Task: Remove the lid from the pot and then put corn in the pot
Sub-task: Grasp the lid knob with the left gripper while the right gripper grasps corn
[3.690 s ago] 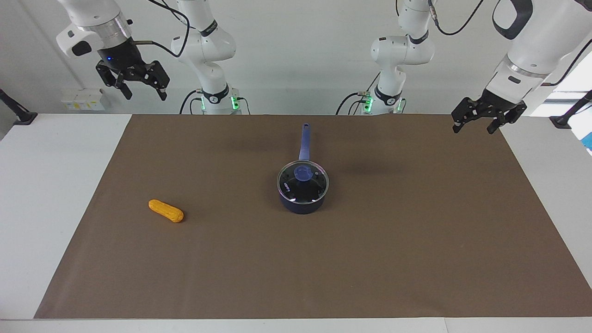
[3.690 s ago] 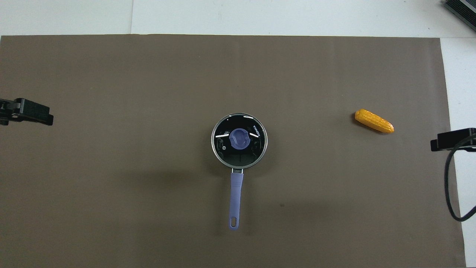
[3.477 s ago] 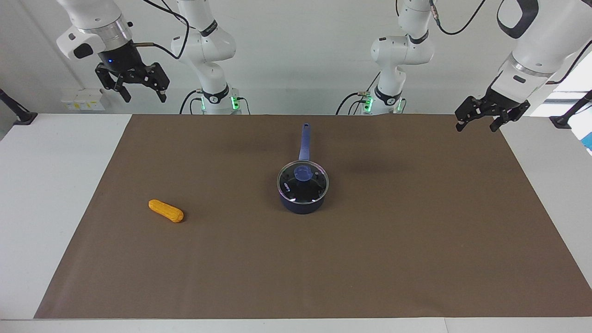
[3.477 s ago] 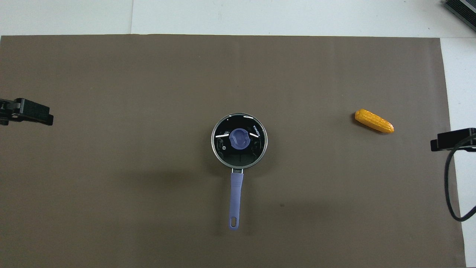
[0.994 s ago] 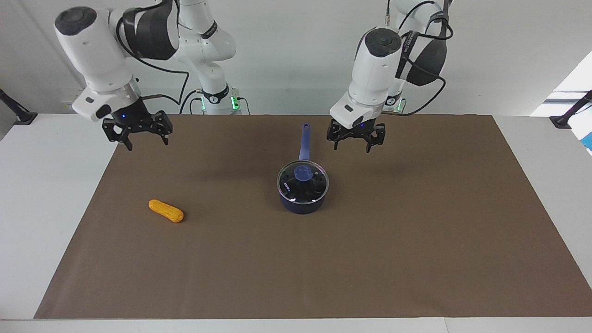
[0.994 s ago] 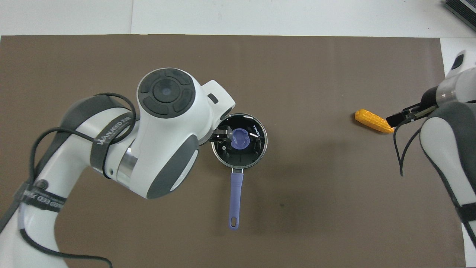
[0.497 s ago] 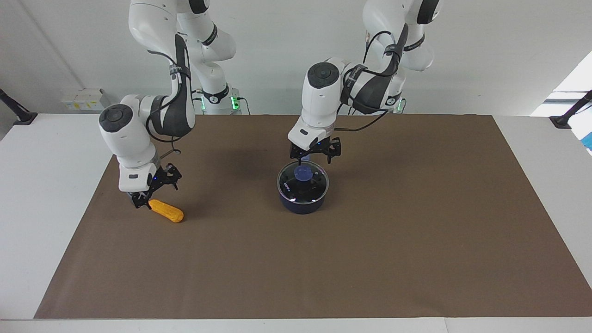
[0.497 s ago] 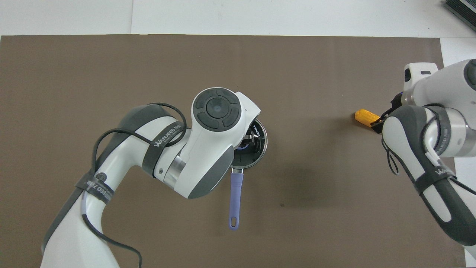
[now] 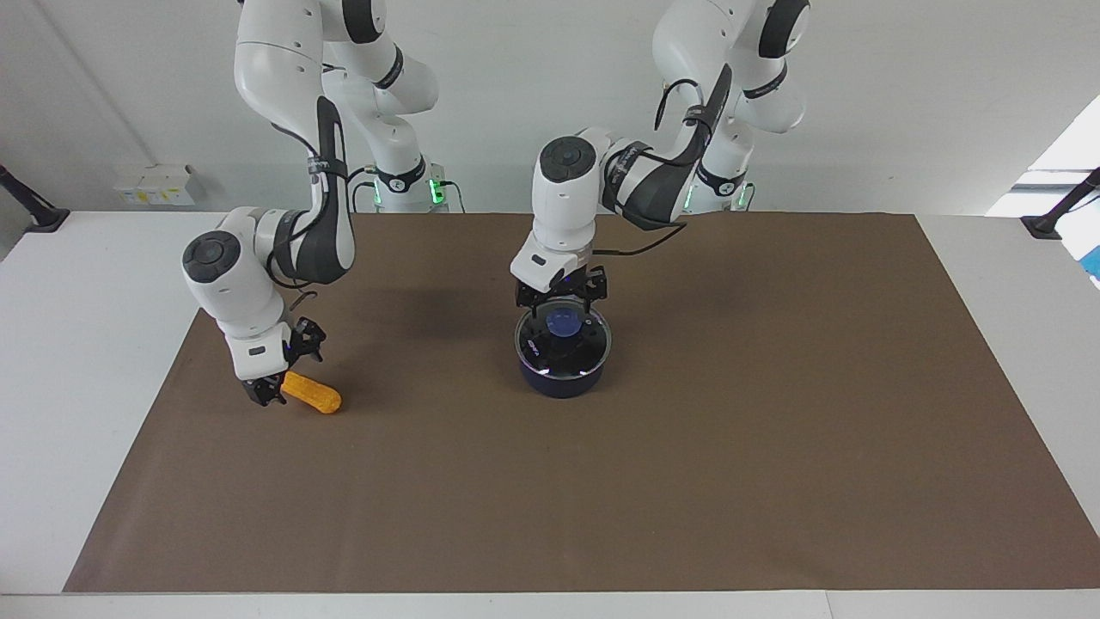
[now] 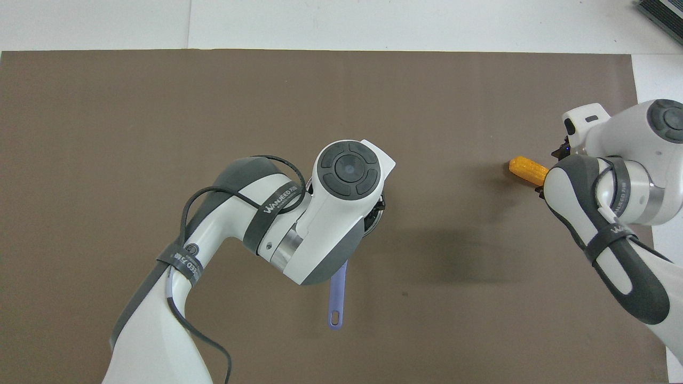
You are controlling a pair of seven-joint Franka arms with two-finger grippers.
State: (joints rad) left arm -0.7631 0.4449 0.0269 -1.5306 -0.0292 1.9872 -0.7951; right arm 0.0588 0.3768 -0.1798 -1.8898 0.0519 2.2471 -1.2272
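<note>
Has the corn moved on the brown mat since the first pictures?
No. The corn lies at the same spot on the brown mat, equally far from the pot. Only the right gripper has come down to it.

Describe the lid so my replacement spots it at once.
On the brown mat, find the dark blue pot at its middle, under the left gripper. The lid sits on it: a clear glass disc with a metal rim and blue knob.
</note>
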